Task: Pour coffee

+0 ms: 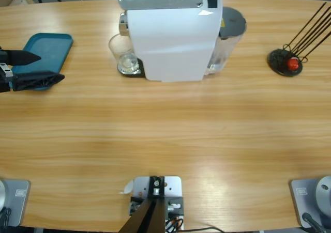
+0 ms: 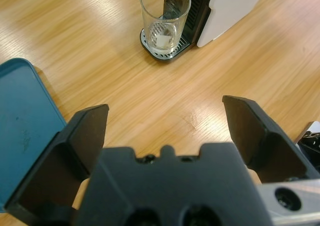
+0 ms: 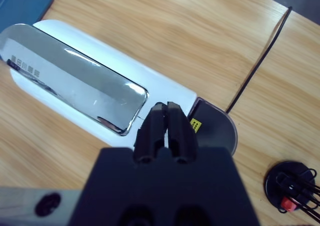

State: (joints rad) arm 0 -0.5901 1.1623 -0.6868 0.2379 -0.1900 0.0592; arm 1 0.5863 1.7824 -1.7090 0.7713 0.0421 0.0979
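Observation:
A clear glass tumbler [image 1: 123, 53] [image 2: 165, 20] stands on the drip tray at the left side of the white coffee machine [image 1: 170, 42] [image 3: 100, 126]. No amber coffee shows in it. My left gripper [image 1: 51, 67] [image 2: 165, 105] is open and holds nothing. It hovers at the table's left edge, partly over the blue tray, and points toward the tumbler, well short of it. My right gripper [image 3: 167, 106] is shut on nothing. It hangs above the machine's top, between the silver lid [image 3: 75, 80] and the grey water-tank lid [image 3: 215, 128].
A blue tray [image 1: 46, 52] [image 2: 22, 131] lies at the far left. A black stand of thin rods with a red piece [image 1: 287, 62] [image 3: 292, 191] sits at the right. Bare wooden table [image 1: 170, 135] fills the front half.

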